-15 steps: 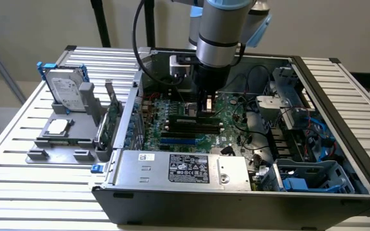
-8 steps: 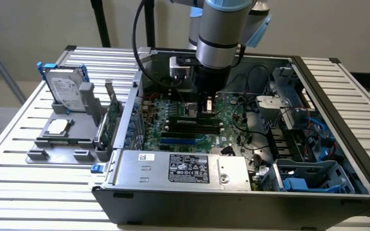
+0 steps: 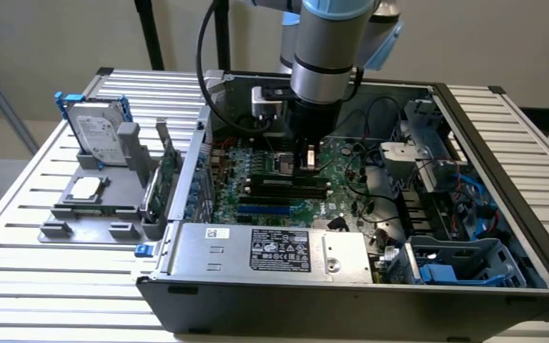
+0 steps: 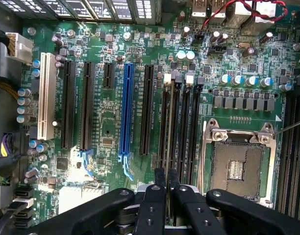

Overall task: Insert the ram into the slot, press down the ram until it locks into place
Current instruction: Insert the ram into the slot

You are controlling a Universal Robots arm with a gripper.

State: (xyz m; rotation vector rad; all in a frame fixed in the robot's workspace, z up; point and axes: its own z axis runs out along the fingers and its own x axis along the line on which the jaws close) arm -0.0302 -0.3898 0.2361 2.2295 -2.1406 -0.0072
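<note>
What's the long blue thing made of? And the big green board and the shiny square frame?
The blue socket looks like moulded plastic, smooth and evenly coloured. The green board is probably lacquered fibreglass circuit board, glossy with fine traces. The square frame looks like bare metal, silvery and reflecting light.

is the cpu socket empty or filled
Empty: the cpu socket shows its bare contact bed, with no chip seated in it.

You have even light from above — the table slats (image 3: 17,236) shine pale, while the case (image 3: 351,314) holds shade inside. Close up, the motherboard (image 4: 111,122) is brightly lit — its metal parts glint.
</note>
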